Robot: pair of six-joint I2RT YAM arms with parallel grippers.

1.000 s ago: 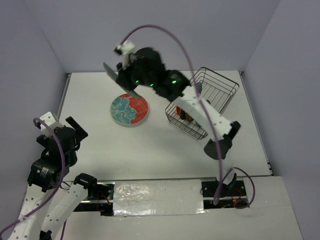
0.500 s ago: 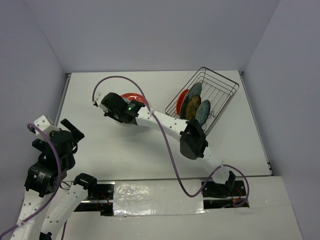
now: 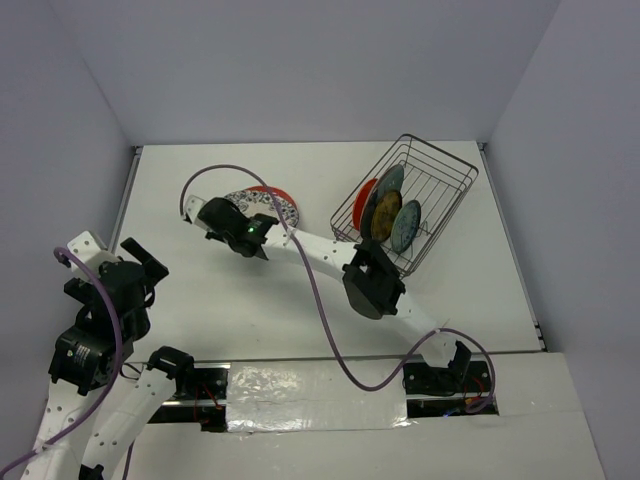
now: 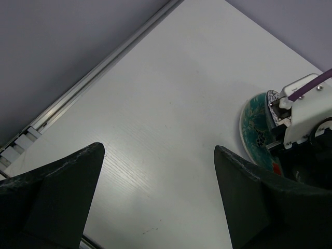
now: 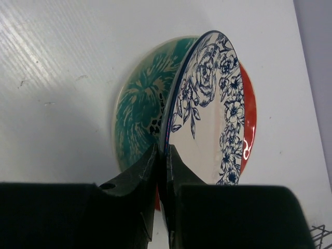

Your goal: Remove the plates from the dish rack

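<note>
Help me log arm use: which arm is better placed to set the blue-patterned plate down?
Right: the right end effector is shut on the blue-patterned plate, tilted over the floral plate. The left end effector is open and empty, away from both.

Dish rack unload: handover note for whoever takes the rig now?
Left gripper: open, empty, over the table.
Right gripper: shut on the rim of the blue-patterned plate, held tilted over the floral plate.
Done: floral plate lies flat on the table.
Left: set down the blue-patterned plate, then clear what look like five plates standing in the dish rack.
</note>
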